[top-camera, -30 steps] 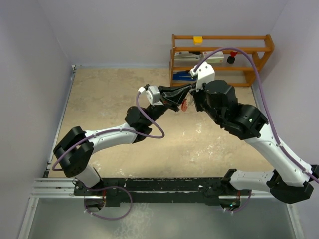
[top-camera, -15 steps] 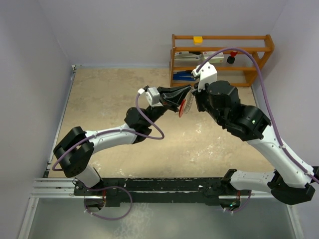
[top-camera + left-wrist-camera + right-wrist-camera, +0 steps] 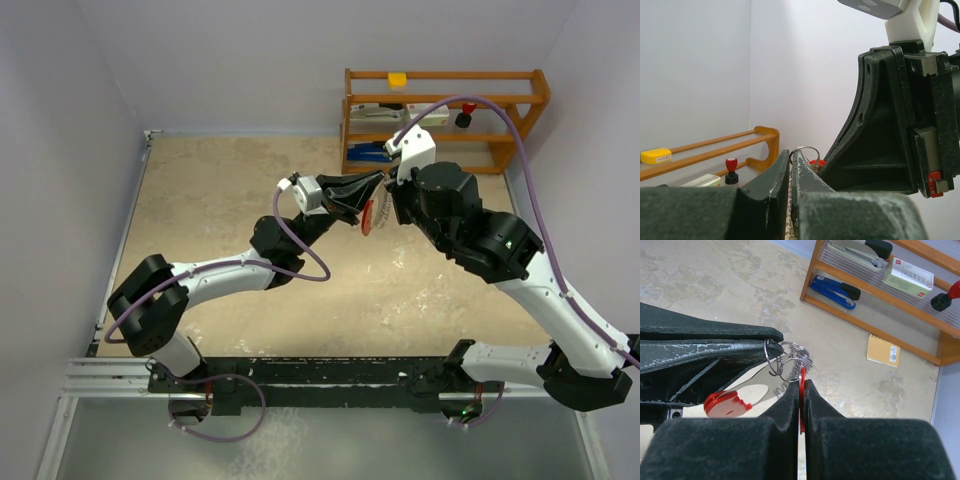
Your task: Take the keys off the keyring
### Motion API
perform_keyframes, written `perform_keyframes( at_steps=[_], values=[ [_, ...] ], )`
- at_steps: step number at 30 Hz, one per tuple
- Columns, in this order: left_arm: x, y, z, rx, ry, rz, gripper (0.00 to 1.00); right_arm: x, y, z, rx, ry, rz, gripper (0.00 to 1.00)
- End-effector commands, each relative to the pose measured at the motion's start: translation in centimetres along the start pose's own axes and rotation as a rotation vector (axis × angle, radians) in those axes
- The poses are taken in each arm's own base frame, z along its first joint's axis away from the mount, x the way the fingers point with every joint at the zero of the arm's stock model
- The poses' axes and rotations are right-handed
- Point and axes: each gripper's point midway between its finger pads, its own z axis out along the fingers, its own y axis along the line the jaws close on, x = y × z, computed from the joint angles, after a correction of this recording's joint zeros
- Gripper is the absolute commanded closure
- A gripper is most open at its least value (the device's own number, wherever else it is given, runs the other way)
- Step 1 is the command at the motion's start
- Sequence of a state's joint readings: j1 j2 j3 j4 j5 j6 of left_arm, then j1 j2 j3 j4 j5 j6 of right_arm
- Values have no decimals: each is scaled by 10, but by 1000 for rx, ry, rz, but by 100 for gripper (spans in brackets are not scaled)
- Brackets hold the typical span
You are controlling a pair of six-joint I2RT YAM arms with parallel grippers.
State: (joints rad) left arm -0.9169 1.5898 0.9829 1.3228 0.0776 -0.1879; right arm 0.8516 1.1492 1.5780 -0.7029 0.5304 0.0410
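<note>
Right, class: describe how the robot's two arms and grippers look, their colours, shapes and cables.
The left arm and right arm have white links joined by bulky black joints. A purple cable loops along each. The left gripper and right gripper are black, with tapering wedge-shaped fingers scuffed whitish at the edges. A white camera housing sits at the right wrist.
</note>
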Motion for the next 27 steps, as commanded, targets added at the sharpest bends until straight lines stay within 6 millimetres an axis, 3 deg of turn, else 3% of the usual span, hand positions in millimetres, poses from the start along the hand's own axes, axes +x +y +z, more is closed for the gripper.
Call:
perform_keyframes(
  at_steps=[1,9,13,19,27],
  values=[
    [-49,-7,4,14,-145,-6,100,-5,-8,-5,24,-20,-5,100],
    [-61,-21,5,84,-206,-115,100,-3,-8,-4,23,-17,-11,100],
    [-48,-17,5,61,-159,-110,100,-3,-11,-7,31,-20,-11,100],
    [-39,-9,-5,17,-120,-64,91,-4,-13,-10,36,-26,-8,100],
    [-25,7,-10,-40,5,121,87,-4,-15,-11,41,-25,-8,100]
  ],
)
